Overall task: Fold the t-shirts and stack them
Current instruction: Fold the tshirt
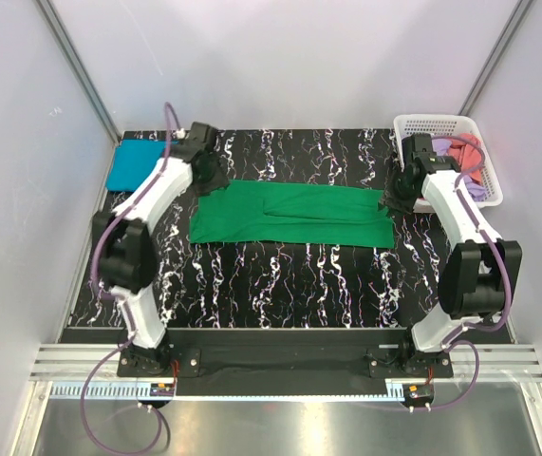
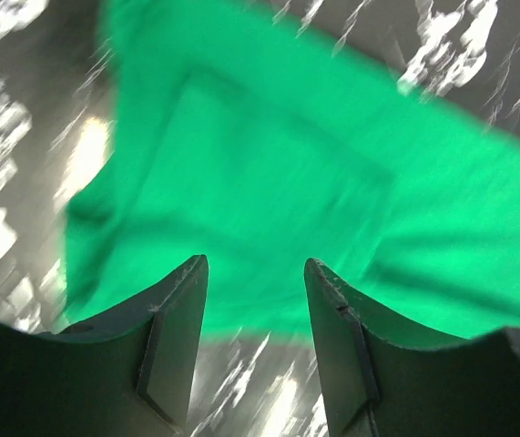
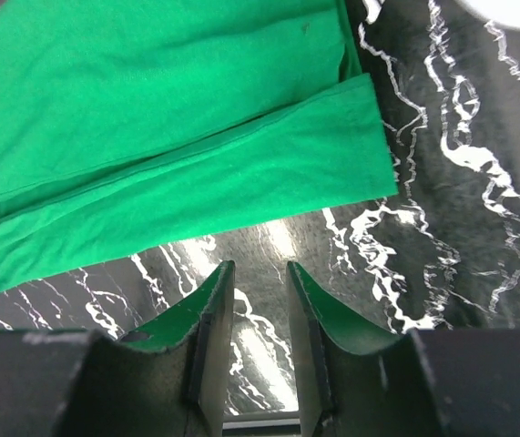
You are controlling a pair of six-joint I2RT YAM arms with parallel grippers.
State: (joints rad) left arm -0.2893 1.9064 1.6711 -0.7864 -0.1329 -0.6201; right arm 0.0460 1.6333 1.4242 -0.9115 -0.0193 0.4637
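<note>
A bright green t-shirt [image 1: 289, 217] lies flat across the middle of the table, folded lengthwise into a long strip. My left gripper [image 1: 215, 176] hovers at its far left corner. In the left wrist view that gripper [image 2: 256, 262] is open, with only blurred green cloth [image 2: 269, 164] and table beyond its fingers. My right gripper [image 1: 389, 201] sits at the shirt's right end. The right wrist view shows it [image 3: 260, 266] open over bare table, just short of the green hem [image 3: 150, 137]. A teal-blue t-shirt [image 1: 136, 163] rests folded at the back left.
A white lattice basket [image 1: 432, 121] stands at the back right corner, holding a coral shirt [image 1: 468, 154] and a lilac one [image 1: 479, 187]. The black marbled tabletop [image 1: 280, 285] is walled in on three sides.
</note>
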